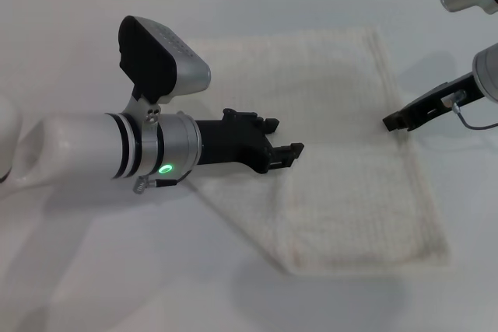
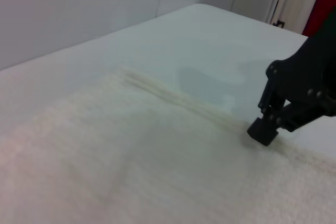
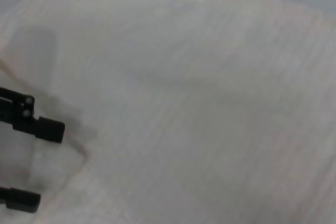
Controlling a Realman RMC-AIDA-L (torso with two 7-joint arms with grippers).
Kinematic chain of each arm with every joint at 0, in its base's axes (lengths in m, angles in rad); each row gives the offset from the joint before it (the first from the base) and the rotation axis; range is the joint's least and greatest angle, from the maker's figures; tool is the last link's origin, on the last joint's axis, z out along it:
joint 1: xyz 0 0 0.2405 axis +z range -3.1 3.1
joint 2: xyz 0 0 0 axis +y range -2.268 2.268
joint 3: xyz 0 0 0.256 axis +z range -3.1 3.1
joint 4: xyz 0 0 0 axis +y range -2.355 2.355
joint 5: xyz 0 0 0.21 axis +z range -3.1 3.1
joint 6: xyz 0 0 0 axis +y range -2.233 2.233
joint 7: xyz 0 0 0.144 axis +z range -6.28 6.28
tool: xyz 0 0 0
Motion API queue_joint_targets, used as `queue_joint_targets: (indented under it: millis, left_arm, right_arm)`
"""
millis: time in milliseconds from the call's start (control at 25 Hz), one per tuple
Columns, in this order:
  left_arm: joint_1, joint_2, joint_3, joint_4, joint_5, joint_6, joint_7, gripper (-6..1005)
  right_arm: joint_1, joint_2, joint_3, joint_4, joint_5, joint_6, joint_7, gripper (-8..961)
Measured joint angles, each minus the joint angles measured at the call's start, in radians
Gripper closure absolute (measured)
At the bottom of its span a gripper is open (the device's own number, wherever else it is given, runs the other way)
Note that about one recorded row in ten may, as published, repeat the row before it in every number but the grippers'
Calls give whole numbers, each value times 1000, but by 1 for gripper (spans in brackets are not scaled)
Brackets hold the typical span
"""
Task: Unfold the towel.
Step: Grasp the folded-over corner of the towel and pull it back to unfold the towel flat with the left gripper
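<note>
Head view: cream waffle-weave towel mostly flat on white table, left gripper above its middle, fingers apart, right gripper at right hem, finger state unclear, left wrist view: towel, right gripper on hem, right wrist view: left gripper fingers apart over towel.

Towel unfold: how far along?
Nearly done, it seems: the cream waffle-textured towel lies mostly spread on the white table, its front left corner still folded over. In hand: the left gripper hovers part open over its middle; the right gripper sits at its right hem. Left: unfolding that corner, then withdrawing.
</note>
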Motion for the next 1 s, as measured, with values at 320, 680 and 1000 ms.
queue_joint_targets:
  millis: [320, 680, 1000]
  left_arm:
    - [-1, 0, 14, -2, -28, -18, 12, 409]
    - [-10, -1, 71, -4, -101, -69, 46, 410]
    - [-10, -2, 140, -4, -122, -164, 47, 411]
  right_arm:
    - [2, -1, -2, 0, 0, 1, -2, 954]
    - [5, 0, -1, 0, 0, 0, -3, 954]
    - [5, 4, 5, 0, 0, -3, -3, 954]
